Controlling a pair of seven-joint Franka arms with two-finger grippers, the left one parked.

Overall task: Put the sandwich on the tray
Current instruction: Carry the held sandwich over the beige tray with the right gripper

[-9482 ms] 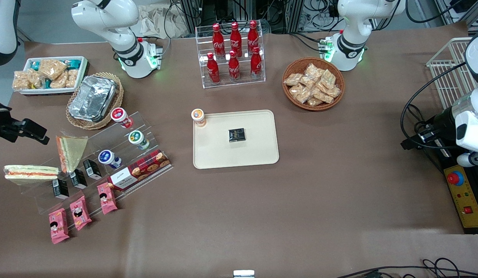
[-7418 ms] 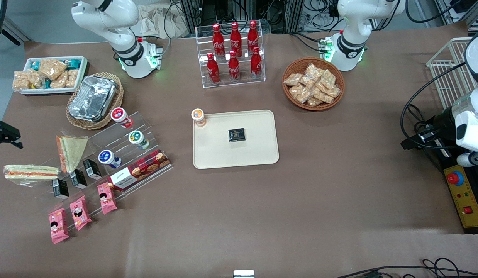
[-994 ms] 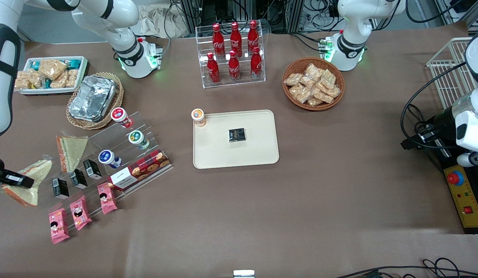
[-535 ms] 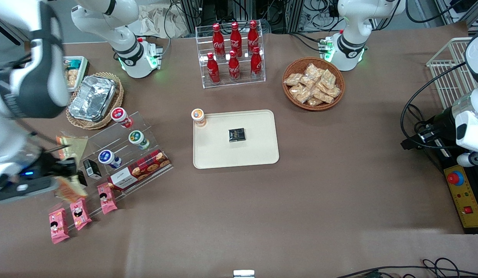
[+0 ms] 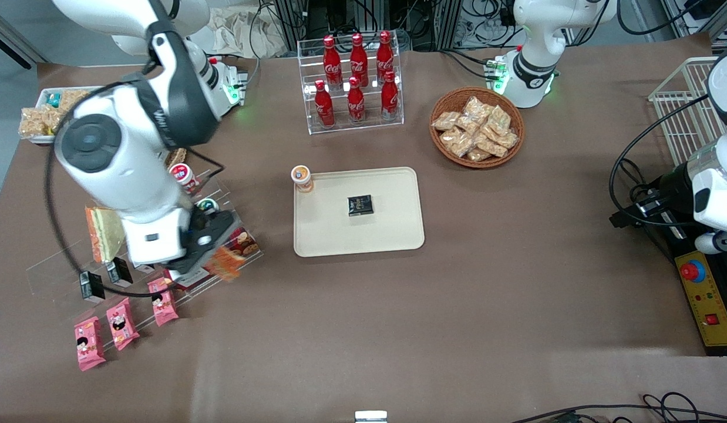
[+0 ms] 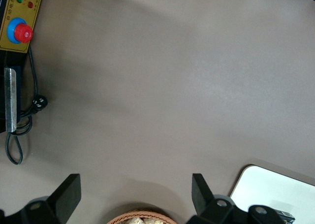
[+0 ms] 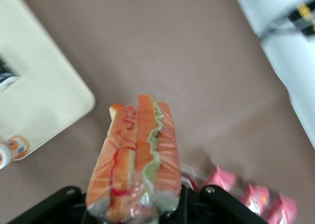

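Front view: gripper (image 5: 214,258) clamps sandwich (image 5: 225,262) tight, up in air over snack rack (image 5: 181,235), so wedge won't drop. Tray (image 5: 393,235) waits nearby, toward parked arm's end.

A large table (image 5: 399,329) is covered with a plain brown cloth, seen in all three views; even, soft light is cast over it, with faint shadows. A grey floor (image 5: 11,35) is seen past the table's edge at the working arm's end; black cables (image 5: 446,17) and metal frames are massed above the table's upper edge; a white wire basket (image 5: 680,111) is placed at the parked arm's end.
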